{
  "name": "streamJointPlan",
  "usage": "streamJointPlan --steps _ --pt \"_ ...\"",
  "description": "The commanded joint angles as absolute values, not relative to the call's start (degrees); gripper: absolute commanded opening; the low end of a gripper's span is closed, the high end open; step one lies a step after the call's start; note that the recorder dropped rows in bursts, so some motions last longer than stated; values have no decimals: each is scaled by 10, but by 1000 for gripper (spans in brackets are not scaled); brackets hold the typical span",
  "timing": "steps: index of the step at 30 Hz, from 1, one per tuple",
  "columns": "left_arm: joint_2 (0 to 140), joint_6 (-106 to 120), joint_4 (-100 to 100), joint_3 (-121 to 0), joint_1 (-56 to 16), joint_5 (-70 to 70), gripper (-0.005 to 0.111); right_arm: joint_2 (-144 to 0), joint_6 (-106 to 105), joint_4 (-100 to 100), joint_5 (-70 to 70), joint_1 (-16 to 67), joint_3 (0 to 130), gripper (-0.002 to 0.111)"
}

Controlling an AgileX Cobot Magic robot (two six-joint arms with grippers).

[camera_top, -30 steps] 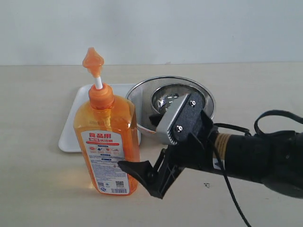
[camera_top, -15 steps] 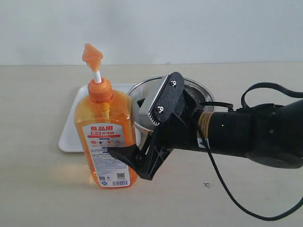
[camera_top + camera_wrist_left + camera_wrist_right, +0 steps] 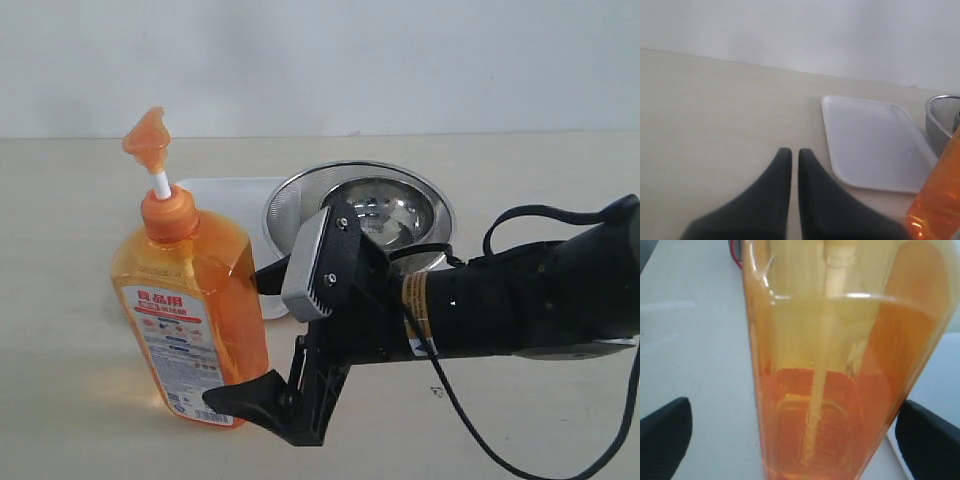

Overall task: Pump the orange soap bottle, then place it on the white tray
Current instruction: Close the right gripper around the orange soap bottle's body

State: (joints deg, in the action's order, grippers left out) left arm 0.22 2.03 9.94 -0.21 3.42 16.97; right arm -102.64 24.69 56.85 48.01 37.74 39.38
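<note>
Left gripper (image 3: 791, 160) hangs over the table (image 3: 715, 110), fingertips nearly together, holding nothing. The orange soap bottle (image 3: 190, 300) tilts toward eleven o'clock, with the white tray (image 3: 225, 190) at its one o'clock. The right gripper (image 3: 233, 338), reaching in from three o'clock, stands wide, straddling the bottle's lower body.

Steel strainer (image 3: 392, 205) on beige table (image 3: 70, 210)

translucent orange soap bottle (image 3: 190, 300), white tray (image 3: 875, 145), silver strainer (image 3: 287, 212)
</note>
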Motion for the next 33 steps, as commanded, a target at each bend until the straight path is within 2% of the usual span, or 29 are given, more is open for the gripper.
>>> streamJointPlan --steps 1,21,33 --pt "0 22 96 0 34 170 5 -1027 220 557 496 378 395 102" --pt "0 22 96 0 34 170 5 -1027 266 556 487 379 454 102" --pt "0 22 96 0 34 170 5 -1075 266 541 466 423 487 102"
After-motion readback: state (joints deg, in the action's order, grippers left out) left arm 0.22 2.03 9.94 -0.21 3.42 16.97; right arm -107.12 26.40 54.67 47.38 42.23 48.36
